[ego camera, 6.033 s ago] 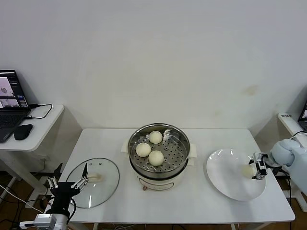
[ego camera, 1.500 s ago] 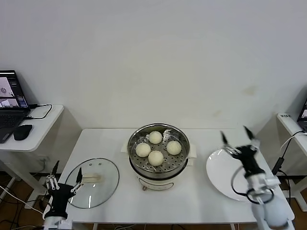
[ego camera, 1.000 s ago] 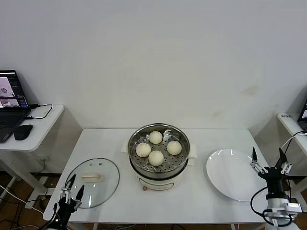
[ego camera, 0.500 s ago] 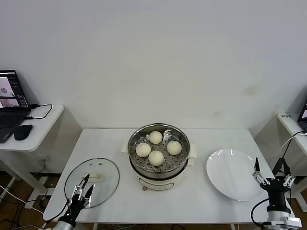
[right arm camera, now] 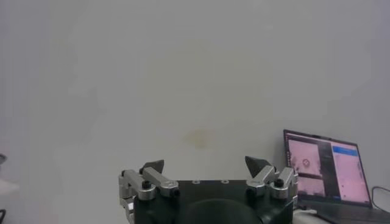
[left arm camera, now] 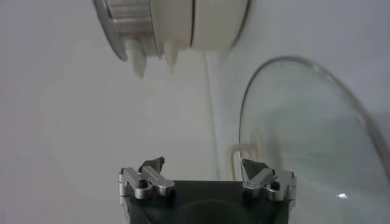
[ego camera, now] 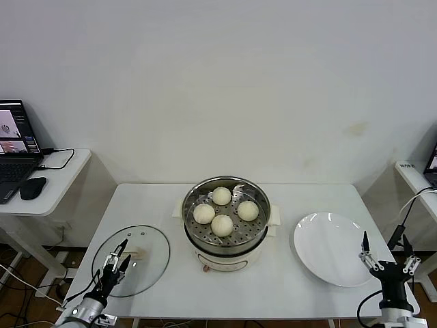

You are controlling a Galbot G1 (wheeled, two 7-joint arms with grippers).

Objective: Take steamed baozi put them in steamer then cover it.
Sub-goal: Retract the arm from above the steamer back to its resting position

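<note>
While four steamed baozi (ego camera: 222, 208) sit in the uncovered steamer (ego camera: 226, 222), both arms are held up above the table's near edge.

The cover (ego camera: 131, 260) lies flat on the white table (ego camera: 273, 290), well left of the steamer, its bar handle running left to right. The left gripper (ego camera: 116, 258) hovers over the cover's near part, fingers spread wide, holding nothing. The right gripper (ego camera: 386, 248), equally wide and empty, stands beside the bare white plate (ego camera: 331, 247). A laptop (ego camera: 15, 139) and mouse (ego camera: 33, 187) rest on the side desk, the laptop cut off by the frame. Nothing blocks the steamer.
</note>
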